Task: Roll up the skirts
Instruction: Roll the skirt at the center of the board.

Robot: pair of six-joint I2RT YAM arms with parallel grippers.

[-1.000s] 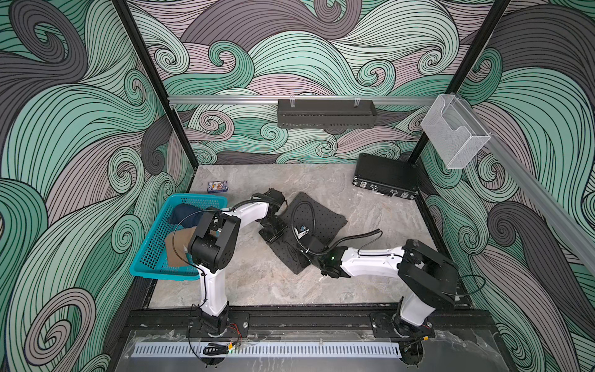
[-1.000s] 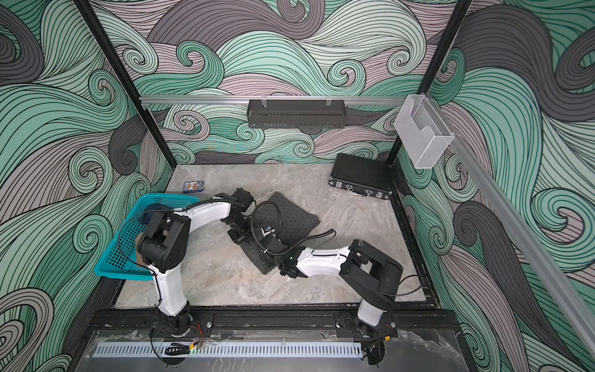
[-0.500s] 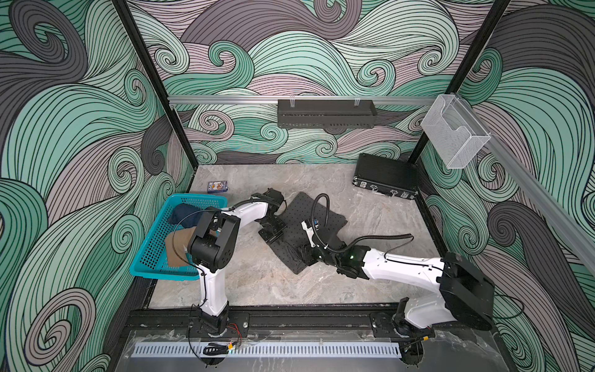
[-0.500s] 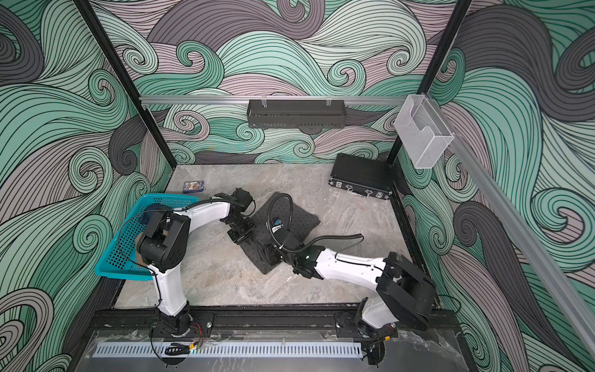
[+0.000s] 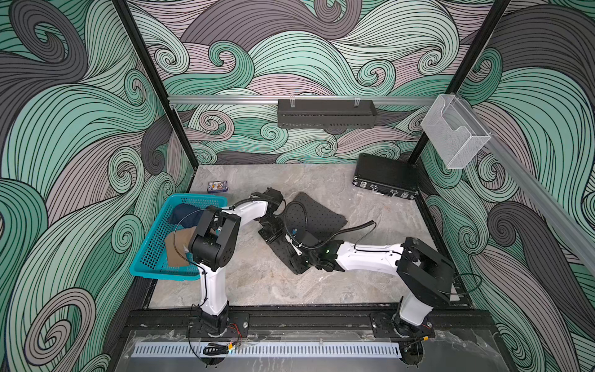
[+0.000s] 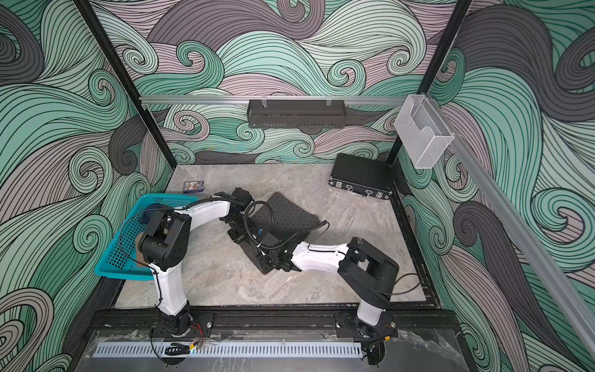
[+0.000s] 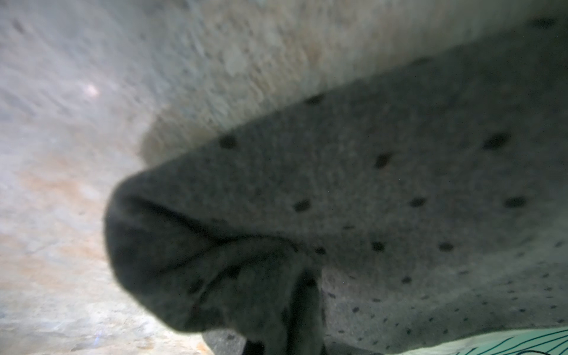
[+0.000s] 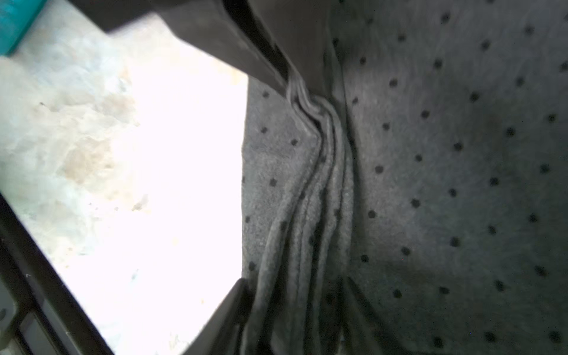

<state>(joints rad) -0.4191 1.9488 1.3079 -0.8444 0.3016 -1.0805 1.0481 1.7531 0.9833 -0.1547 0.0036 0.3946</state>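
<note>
The dark grey dotted skirt (image 5: 317, 214) (image 6: 289, 212) lies partly folded in the middle of the table. My left gripper (image 5: 272, 230) (image 6: 238, 233) is shut on its left edge, and bunched cloth (image 7: 368, 199) fills the left wrist view. My right gripper (image 5: 294, 257) (image 6: 265, 257) (image 8: 295, 313) sits at the skirt's near end, closing on a bundle of layered folds (image 8: 316, 184). The left gripper's fingers (image 8: 246, 46) pinch the same folds farther along. The dark blue denim skirt (image 5: 185, 214) and the tan-brown skirt (image 5: 177, 248) lie in the teal basket.
The teal basket (image 5: 151, 257) (image 6: 119, 248) stands at the table's left edge, partly behind the left arm. A black hard case (image 5: 384, 175) (image 6: 360, 175) lies at the back right. A small card box (image 5: 218, 186) (image 6: 193, 186) sits at the back left.
The right gripper opened, moved back along the dotted skirt toward its near end, and is closing on the folds there. The left gripper has kept its place and grip.
</note>
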